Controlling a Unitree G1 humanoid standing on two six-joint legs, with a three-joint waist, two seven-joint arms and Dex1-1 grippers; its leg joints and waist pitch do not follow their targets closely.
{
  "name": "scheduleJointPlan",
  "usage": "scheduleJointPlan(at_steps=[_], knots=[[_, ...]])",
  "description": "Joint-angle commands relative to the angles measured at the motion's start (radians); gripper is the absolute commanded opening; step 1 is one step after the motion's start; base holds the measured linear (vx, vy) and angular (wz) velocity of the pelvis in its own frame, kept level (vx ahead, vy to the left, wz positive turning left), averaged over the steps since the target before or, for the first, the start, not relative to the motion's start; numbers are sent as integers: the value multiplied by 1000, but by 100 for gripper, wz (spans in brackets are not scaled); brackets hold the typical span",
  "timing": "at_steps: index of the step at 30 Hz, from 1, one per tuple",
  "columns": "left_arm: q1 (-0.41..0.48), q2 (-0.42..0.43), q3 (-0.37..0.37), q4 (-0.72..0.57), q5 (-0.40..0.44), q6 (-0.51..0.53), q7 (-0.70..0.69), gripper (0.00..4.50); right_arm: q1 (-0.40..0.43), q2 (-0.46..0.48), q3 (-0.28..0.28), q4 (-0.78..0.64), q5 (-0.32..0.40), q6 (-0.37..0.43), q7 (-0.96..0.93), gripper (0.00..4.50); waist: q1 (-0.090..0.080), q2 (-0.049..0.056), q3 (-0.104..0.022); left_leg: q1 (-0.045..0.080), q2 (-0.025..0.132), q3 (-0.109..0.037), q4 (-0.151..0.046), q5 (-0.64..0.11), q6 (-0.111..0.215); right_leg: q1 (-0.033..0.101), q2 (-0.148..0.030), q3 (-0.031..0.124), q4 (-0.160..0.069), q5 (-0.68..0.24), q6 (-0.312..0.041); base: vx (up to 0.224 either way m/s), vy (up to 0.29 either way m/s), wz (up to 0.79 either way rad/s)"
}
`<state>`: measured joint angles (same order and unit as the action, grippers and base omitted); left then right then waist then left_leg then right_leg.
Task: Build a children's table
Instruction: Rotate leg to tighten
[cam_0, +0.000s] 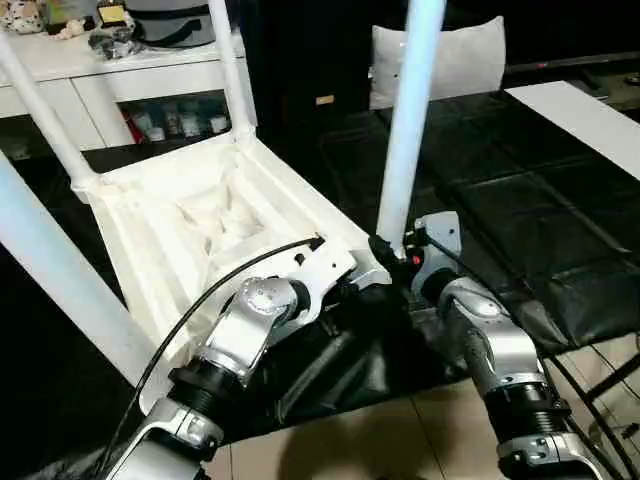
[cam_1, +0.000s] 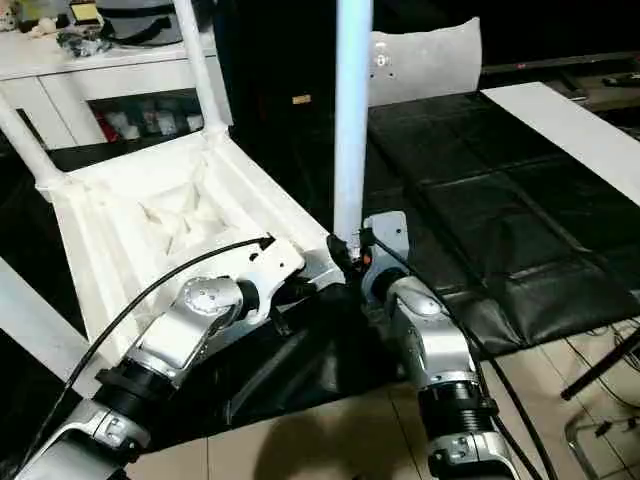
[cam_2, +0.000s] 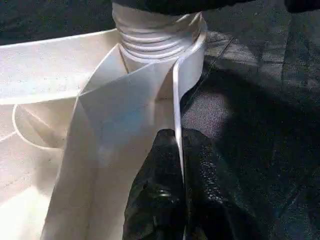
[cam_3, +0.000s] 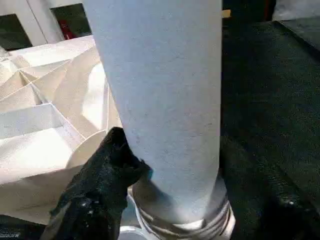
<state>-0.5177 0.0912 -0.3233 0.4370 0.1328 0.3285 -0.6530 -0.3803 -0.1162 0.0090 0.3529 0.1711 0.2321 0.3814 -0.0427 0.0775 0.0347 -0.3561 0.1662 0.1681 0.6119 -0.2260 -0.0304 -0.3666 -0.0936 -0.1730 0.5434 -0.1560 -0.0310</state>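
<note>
We see the white plastic children's table (cam_0: 210, 215) lying upside down on the black padded mat (cam_0: 520, 200), legs upward. Our left pincer (cam_2: 181, 150) nips its near rim, our right pincer (cam_0: 392, 250) beside the near-right leg (cam_0: 410, 120). Behind stands a white cabinet (cam_0: 110, 85).

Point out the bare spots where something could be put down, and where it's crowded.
Free: the black mat right of the near leg, up to the white board; also the tiled floor between the forearms. Crowded: the table top's near corner, where left gripper pinches the rim and right gripper meets the leg.
</note>
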Motion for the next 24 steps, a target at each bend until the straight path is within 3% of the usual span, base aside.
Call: scheduleJointPlan(at_steps=[1, 5, 6, 9, 10, 11, 15, 16, 19, 20, 24], knots=[[-20, 3, -11, 0, -8, -71, -10, 0, 30, -15, 15, -12, 22, 0, 45, 321, 7, -13, -56, -6, 70, -38, -77, -214, 78, 41, -89, 68, -72, -362, -85, 0, 0, 0], [-19, 26, -4, 11, -9, -111, -32, 0, 51, -65, -12, -46, 50, -29, 104, 358, 21, -15, -60, -11, 69, -33, -73, -159, 102, 45, -89, 71, -64, -324, -96, 0, 0, 0], [-18, 40, 0, 20, -10, -128, -45, 0, 65, -98, -29, -69, 63, -39, 141, 366, 27, -10, -60, -12, 66, -32, -71, -141, 109, 46, -89, 71, -63, -318, -99, 0, 0, 0], [-8, 85, -6, 35, -16, -185, -107, 0, 115, -201, -74, -159, 132, -45, 311, 396, 38, -15, -67, -21, 68, -32, -65, -91, 139, 50, -87, 74, -51, -254, -96, 0, 0, 0], [1, 102, -14, 29, -25, -207, -151, 0, 130, -249, -75, -184, 147, -26, 378, 402, 44, -13, -66, -20, 72, -33, -66, -82, 156, 45, -87, 75, -47, -242, -98, 0, 0, 0], [6, 111, -19, 26, -31, -216, -172, 0, 137, -273, -72, -194, 151, -20, 409, 411, 45, -8, -63, -20, 68, -30, -64, -100, 162, 44, -82, 71, -53, -266, -93, 0, 0, 0], [18, 153, -51, 20, -44, -289, -270, 0, 150, -352, -49, -205, 158, -22, 509, 440, 50, -10, -56, -11, 67, -27, -69, -168, 130, 35, -82, 70, -68, -389, -78, 0, 0, 0], [19, 193, -83, 17, -46, -335, -360, 0, 155, -403, -15, -218, 170, -10, 605, 440, 53, -11, -56, -9, 69, -28, -71, -177, 124, 33, -82, 70, -70, -402, -77, 0, 0, 0], [14, 216, -94, 24, -54, -364, -422, 0, 159, -435, 12, -229, 181, -6, 683, 440, 69, -12, -60, -8, 75, -28, -71, -162, 123, 33, -83, 75, -62, -361, -88, 0, 0, 0], [7, 237, -104, 31, -60, -387, -475, 0, 162, -455, 36, -239, 193, -13, 748, 408, 75, -11, -60, -6, 77, -28, -71, -158, 125, 33, -83, 75, -59, -349, -92, 0, 0, 0], [-5, 277, -130, 41, -56, -421, -551, 0, 158, -472, 65, -246, 203, -5, 818, 393, 97, -11, -62, -4, 82, -26, -71, -132, 129, 32, -86, 81, -46, -288, -117, 0, 0, 0]])
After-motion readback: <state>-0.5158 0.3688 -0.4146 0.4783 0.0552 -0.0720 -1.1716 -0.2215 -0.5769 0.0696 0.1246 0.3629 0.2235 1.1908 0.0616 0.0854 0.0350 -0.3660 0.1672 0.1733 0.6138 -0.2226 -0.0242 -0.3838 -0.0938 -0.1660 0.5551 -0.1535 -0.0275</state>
